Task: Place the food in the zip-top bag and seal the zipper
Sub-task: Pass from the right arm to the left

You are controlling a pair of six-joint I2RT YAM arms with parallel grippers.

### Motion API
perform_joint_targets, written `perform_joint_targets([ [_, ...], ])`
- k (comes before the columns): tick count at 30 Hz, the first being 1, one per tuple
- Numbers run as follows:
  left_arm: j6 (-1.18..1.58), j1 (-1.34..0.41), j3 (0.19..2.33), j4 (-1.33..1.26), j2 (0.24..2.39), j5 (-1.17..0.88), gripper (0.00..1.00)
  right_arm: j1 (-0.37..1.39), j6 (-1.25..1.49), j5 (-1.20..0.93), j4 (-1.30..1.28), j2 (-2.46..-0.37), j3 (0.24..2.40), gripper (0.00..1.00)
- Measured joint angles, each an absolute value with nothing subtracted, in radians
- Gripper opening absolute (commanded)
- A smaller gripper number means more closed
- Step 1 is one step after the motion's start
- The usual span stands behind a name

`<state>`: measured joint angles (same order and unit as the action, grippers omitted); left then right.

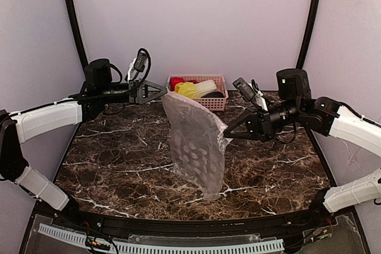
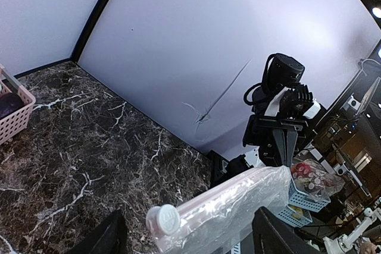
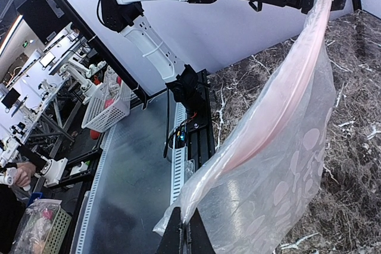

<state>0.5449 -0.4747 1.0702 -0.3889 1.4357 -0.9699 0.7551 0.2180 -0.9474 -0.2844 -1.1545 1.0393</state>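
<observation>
- Dark marble tabletop (image 1: 119,159) nearest, veined in white.
- Above it, hanging off the stone, the zip-top bag (image 1: 196,147): clear plastic with pale dots, slung slantwise between the two arms.
- At its upper right corner, right claw (image 1: 227,134) pressed together, pinching the plastic edge.
- Zipper (image 3: 280,87) stretched as a pale strip from that pinch up toward the other arm.
- At the bag's upper left corner, left claw (image 1: 162,91) spread, dark fingers (image 2: 107,236) on either side of the mouth edge and its white slider (image 2: 164,219); impossible to tell whether touching.
- Farther back, by the wall, pink lattice basket (image 1: 219,104) holding the food: yellow-green cabbage (image 1: 195,89) and red bell pepper (image 1: 176,82), behind the raised bag.
</observation>
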Motion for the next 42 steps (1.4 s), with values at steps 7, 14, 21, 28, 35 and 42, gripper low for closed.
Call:
perform_joint_targets([
  [7,0.562,-0.475,1.070,-0.391,1.455,-0.976,0.56,0.755,0.218,-0.945,-0.284,-1.150,1.044,0.00],
  [14,0.577,-0.475,1.066,-0.403,1.463,-0.994,0.29,0.756,0.217,-0.915,-0.284,-1.134,1.044,0.00],
  [21,0.588,-0.474,1.063,-0.425,1.465,-1.010,0.08,0.757,0.215,-0.867,-0.285,-1.117,1.044,0.00],
  [28,0.588,-0.474,1.062,-0.440,1.464,-1.028,0.01,0.758,0.206,-0.820,-0.295,-1.108,1.044,0.57],
  [35,0.525,-0.480,1.059,-0.413,1.442,-1.056,0.01,0.758,0.189,-0.686,-0.353,-1.086,1.092,0.86],
  [42,0.332,-0.569,1.114,-0.204,1.405,-1.057,0.01,0.757,0.168,-0.596,-0.424,-1.113,1.253,0.82],
])
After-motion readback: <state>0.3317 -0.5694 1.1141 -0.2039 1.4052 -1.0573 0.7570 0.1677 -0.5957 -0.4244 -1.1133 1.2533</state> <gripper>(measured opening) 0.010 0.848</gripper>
